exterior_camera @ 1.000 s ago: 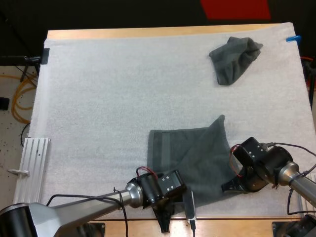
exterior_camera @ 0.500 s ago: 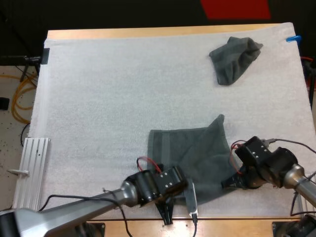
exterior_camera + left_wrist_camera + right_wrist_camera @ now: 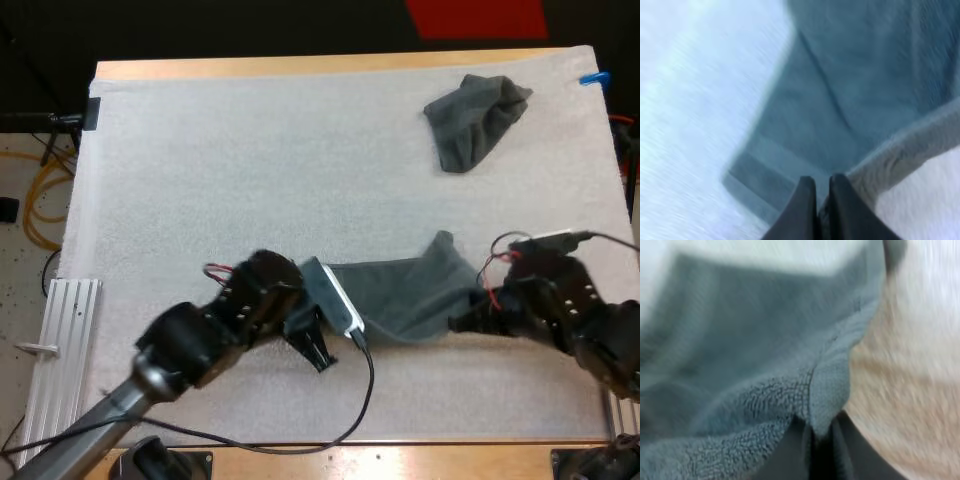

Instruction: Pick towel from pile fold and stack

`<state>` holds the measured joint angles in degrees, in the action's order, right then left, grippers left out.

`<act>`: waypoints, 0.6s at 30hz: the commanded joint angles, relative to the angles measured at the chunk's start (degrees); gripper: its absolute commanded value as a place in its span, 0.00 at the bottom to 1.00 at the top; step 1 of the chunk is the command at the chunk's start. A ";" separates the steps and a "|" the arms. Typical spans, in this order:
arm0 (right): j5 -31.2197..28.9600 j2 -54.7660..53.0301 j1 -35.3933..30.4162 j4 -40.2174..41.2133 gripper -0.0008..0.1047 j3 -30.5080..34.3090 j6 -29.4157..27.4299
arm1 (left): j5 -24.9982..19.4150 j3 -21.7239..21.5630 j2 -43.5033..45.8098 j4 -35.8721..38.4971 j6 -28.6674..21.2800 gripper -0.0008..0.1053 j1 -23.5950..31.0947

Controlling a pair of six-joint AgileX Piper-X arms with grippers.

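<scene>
A dark grey-green towel (image 3: 410, 295) lies on the white mat (image 3: 220, 180), its near edge lifted and carried over the rest. My left gripper (image 3: 318, 350) holds the towel's left near corner; in the left wrist view the gripper (image 3: 818, 207) pinches the towel's hem (image 3: 890, 160) between nearly touching fingers. My right gripper (image 3: 466, 322) holds the right near corner; the right wrist view shows the gripper (image 3: 816, 445) shut on a fold of the towel (image 3: 765, 365). A second, crumpled towel (image 3: 475, 120) sits at the far right of the mat.
A ribbed metal rail (image 3: 62, 340) lies off the mat's left near side. A small black clip (image 3: 92, 112) sits at the mat's far left corner. The table's wooden edge (image 3: 300, 66) runs along the far side.
Both grippers rose and moved away from the near edge, dragging the towel's near edge up and over it. The towel now looks shorter and bunched. The crumpled towel stayed put.
</scene>
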<state>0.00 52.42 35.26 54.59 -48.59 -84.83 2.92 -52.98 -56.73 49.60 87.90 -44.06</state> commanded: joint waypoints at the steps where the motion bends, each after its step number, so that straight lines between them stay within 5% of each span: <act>1: 0.00 -0.84 0.08 -0.70 0.01 -2.29 1.06 | 0.32 -2.13 1.24 -0.22 0.80 0.01 0.38; 10: -1.51 -1.17 0.08 -0.30 0.01 -15.30 3.26 | -0.62 -13.55 3.16 0.90 3.22 0.01 0.48; 18: -0.06 -1.29 0.45 4.70 0.01 -18.90 4.15 | -1.12 -17.35 3.29 6.65 5.84 0.01 0.42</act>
<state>-0.28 51.50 35.54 58.52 -66.95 -80.75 2.27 -70.04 -53.77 55.75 93.20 -43.63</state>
